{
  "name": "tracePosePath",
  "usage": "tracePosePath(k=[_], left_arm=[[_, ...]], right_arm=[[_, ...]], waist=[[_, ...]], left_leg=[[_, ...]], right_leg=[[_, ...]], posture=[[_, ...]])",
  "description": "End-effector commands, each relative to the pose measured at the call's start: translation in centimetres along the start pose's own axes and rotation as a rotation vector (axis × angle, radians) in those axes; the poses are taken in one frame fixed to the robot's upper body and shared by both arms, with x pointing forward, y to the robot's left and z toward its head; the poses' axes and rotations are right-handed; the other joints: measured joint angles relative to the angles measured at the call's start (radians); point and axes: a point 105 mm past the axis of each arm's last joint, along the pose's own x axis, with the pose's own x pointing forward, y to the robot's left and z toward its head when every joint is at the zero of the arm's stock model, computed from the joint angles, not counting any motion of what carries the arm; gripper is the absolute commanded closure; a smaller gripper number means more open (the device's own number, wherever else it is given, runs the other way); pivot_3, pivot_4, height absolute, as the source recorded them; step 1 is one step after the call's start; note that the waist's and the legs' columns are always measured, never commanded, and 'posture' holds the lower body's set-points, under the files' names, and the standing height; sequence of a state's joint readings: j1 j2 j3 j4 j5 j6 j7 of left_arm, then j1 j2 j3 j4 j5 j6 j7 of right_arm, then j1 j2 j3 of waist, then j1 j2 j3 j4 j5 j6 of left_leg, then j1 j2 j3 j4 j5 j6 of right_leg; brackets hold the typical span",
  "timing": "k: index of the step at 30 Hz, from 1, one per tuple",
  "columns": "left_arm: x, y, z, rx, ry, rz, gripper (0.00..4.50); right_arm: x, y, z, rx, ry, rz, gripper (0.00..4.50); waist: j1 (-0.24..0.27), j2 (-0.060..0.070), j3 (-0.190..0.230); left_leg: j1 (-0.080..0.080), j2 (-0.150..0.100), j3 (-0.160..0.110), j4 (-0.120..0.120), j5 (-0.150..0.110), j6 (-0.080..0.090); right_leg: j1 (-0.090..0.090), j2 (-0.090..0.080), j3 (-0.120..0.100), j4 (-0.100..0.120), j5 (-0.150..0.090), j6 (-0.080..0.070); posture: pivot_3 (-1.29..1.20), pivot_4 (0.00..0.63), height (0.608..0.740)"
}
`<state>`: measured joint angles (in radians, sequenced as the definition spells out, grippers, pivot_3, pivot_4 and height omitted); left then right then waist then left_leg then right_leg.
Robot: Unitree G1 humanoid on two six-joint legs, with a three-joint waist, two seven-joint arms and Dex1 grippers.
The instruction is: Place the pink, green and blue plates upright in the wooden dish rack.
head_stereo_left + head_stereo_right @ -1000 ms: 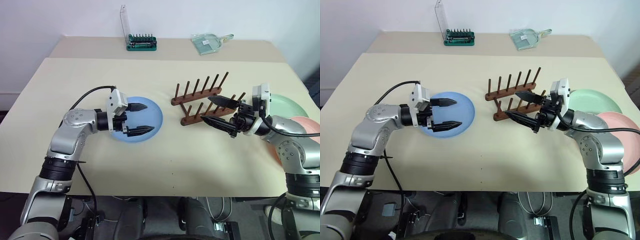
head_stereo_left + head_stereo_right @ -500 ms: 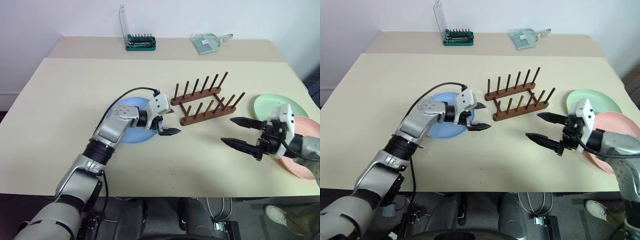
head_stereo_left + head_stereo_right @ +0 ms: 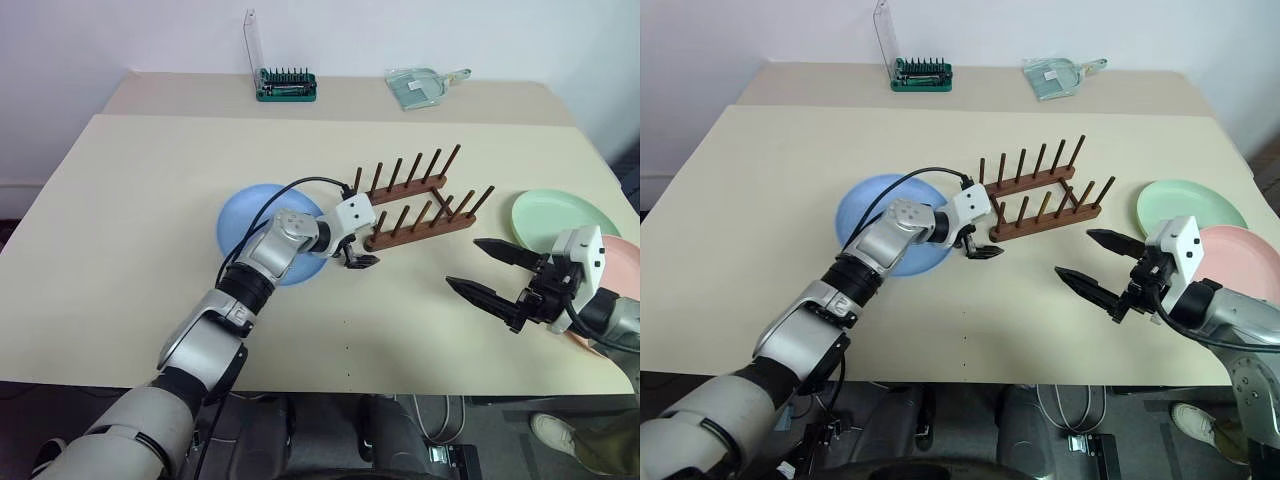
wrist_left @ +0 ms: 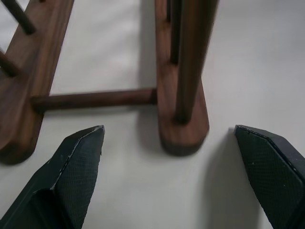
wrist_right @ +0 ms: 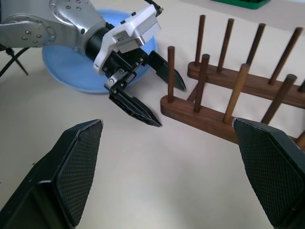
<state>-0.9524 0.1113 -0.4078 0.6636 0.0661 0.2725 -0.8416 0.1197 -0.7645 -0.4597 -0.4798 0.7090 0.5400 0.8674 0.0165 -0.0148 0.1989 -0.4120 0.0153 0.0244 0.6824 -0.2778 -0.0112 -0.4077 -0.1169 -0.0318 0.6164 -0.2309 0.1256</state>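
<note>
The left end effector (image 3: 355, 252), jaws spread and empty, now sits at the near-left end of the small dark wooden peg rack (image 3: 415, 200), straddling one rail's tip along its long axis, having crossed from over the round blue plate (image 3: 250, 222). The open right end effector (image 3: 490, 272) has withdrawn nearer the green plate (image 3: 555, 214) and pink plate (image 3: 625, 255), all flat on the tabletop (image 3: 150, 180).
</note>
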Motion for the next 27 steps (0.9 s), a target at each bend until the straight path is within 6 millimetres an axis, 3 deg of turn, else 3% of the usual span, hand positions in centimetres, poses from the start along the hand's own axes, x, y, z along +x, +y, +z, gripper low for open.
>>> tracePosePath(k=[1, 4, 9, 10, 16, 20, 27], left_arm=[[0.3, -0.2, 0.6, -0.014, -0.013, -0.029, 0.00], [0.5, -0.9, 0.2, -0.046, -0.001, -0.063, 0.87], [0.4, -1.3, -0.3, -0.066, 0.009, -0.064, 3.42], [0.4, -1.3, -0.3, -0.063, 0.008, -0.060, 3.76], [0.0, -1.5, 1.1, -0.015, -0.043, -0.075, 3.74], [-1.4, -1.8, 2.3, 0.024, -0.127, -0.168, 3.74], [-2.6, -2.4, 0.7, 0.065, -0.092, -0.265, 3.74]], right_arm=[[-0.3, 0.3, 1.2, -0.065, -0.034, -0.019, 0.04], [-0.2, 0.3, 1.2, -0.073, -0.034, -0.026, 0.00], [-0.2, 0.2, 1.3, -0.079, -0.033, -0.031, 0.00], [-0.2, 0.1, 1.3, -0.085, -0.031, -0.032, 0.00], [0.2, -0.2, 1.5, -0.101, -0.036, -0.030, 0.00], [0.2, -0.3, 2.0, -0.102, -0.054, -0.024, 0.00], [0.2, -0.1, 2.6, -0.086, -0.082, 0.003, 0.00]], waist=[[-0.001, 0.000, 0.000], [-0.002, 0.000, 0.000], [-0.002, 0.000, 0.000], [-0.002, 0.000, 0.000], [-0.002, 0.000, 0.000], [-0.002, 0.000, 0.000], [-0.002, 0.000, 0.000]], left_leg=[[0.000, 0.000, 0.000, 0.000, 0.000, 0.000], [0.000, 0.000, 0.000, 0.000, 0.000, 0.000], [0.000, 0.000, 0.000, 0.000, 0.000, 0.000], [0.000, 0.000, 0.000, 0.000, 0.000, 0.000], [0.000, 0.000, 0.000, 0.000, 0.000, 0.000], [0.000, 0.000, 0.000, 0.000, 0.000, 0.000], [0.000, 0.000, 0.000, 0.000, 0.000, 0.000]], right_leg=[[0.000, 0.000, 0.000, 0.000, 0.000, 0.000], [0.000, 0.000, 0.000, 0.000, 0.000, 0.000], [0.000, 0.000, 0.000, 0.000, 0.000, 0.000], [0.000, 0.000, 0.000, 0.000, 0.000, 0.000], [0.000, 0.000, 0.000, 0.000, 0.000, 0.000], [0.000, 0.000, 0.000, 0.000, 0.000, 0.000], [0.000, 0.000, 0.000, 0.000, 0.000, 0.000]], posture=[[0.00, 0.150, 0.740], [0.00, 0.150, 0.740], [0.00, 0.150, 0.740], [0.00, 0.150, 0.740], [0.00, 0.150, 0.740], [0.00, 0.150, 0.740], [0.00, 0.150, 0.740]])
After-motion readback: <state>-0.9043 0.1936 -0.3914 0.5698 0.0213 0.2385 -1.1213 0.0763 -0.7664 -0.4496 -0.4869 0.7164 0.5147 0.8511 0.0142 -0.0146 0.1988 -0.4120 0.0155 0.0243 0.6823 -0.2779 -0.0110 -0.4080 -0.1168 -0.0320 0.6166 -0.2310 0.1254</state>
